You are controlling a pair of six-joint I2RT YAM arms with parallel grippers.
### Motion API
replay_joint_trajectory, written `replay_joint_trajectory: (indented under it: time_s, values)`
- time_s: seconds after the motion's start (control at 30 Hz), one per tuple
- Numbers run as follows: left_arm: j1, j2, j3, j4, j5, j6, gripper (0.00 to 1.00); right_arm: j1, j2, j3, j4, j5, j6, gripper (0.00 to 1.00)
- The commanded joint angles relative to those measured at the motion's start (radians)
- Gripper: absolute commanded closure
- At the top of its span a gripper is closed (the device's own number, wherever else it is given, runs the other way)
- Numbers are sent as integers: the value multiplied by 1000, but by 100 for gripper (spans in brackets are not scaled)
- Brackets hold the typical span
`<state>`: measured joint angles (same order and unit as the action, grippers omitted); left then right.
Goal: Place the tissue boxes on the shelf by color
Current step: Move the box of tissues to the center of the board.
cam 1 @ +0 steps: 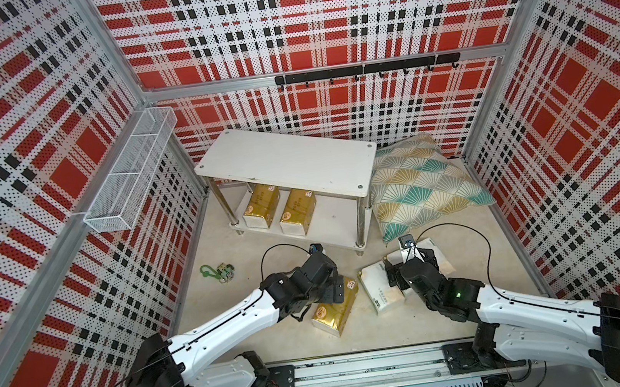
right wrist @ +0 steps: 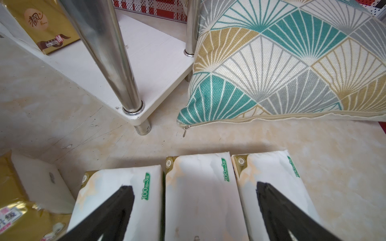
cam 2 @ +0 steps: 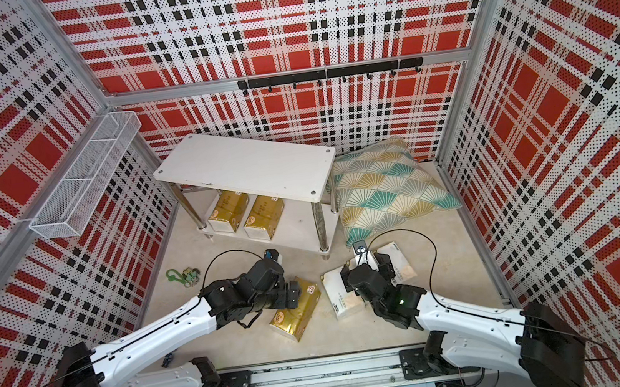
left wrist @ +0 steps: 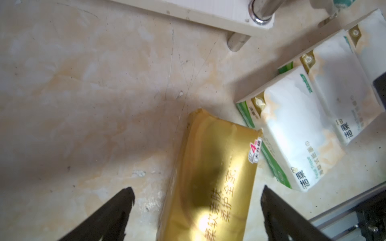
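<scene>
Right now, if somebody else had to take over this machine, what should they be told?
Left gripper: open, poised over the gold pack on the floor, not gripping it.
Right gripper: open, above three white packs lying side by side on the floor.
Done: two gold packs sit on the lower board of the shelf.
Left: shelve the last gold pack with them, then probably the white ones on the other tier.
</scene>
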<state>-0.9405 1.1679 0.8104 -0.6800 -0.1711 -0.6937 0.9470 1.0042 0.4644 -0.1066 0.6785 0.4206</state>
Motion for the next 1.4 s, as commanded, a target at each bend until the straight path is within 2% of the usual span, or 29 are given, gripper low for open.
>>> replay_joint_trajectory:
  time_s: [0.0,0.13,0.37,0.83,1.2,1.37]
  values:
    - [-49,-42,-31,-67,-43,-122,1,2,-8,4,6,25,7,0]
    - [-101,-57,-72,-76,-46,-187,1,3,-2,6,10,27,6,0]
    - [-149,-1,-65,-83,-8,-157,1,3,10,17,11,25,1,0]
    - [-182,134,27,-123,4,-33,1,3,6,8,15,26,12,0]
    - [-180,257,56,-129,-19,11,0,3,2,4,18,29,12,0]
    - [-152,271,53,-99,-32,3,7,2,-3,2,14,30,12,0]
